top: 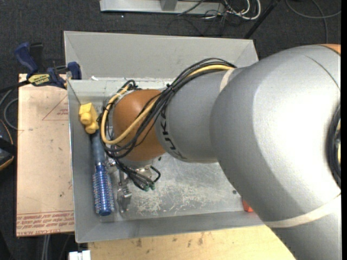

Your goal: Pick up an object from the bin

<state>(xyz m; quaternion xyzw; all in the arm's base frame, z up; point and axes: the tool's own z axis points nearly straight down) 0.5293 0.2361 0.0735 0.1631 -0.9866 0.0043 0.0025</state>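
Down at the near-left of the bin (162,56), the gripper (124,193) sits low over the scuffed metal floor. Whether it is apart or closed I cannot tell beneath the orange cover (135,124) and its cables. Just beside it, the blue brush (102,188), a bristly cylinder on a slim handle, lies lengthwise tight along the left wall. At the handle's far end sits a yellow lump (88,118). Bare floor runs rightward to a small red piece (247,207).
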